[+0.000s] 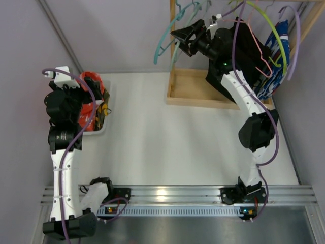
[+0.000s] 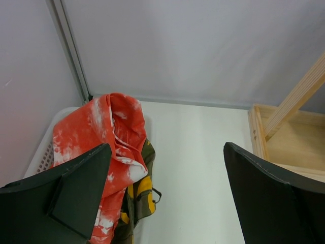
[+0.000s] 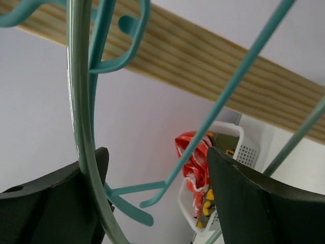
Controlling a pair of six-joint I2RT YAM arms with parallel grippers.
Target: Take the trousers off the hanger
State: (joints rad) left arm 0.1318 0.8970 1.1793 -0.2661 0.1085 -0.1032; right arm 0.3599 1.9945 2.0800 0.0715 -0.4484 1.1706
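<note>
The red-orange trousers with white marks [image 2: 109, 129] and the green-yellow camouflage trousers [image 2: 138, 195] lie heaped in a white basket [image 2: 44, 155] at the table's left [image 1: 104, 127]. My left gripper [image 2: 165, 198] is open and empty high above them [image 1: 81, 99]. Black trousers [image 1: 249, 40] hang on the wooden rack behind my right arm. My right gripper [image 1: 184, 40] is up at the bare teal hangers [image 1: 167, 40]. It is open [image 3: 157, 198]. A teal hanger bar [image 3: 84, 127] runs close along its left finger [image 3: 61, 203].
The wooden rack has a tray base [image 1: 193, 94] at the back right and a top beam [image 3: 203, 66]. Pink, green and purple hangers [image 1: 277, 46] and a blue patterned garment [image 1: 277, 66] hang at its right end. Grey walls stand close on the left and right.
</note>
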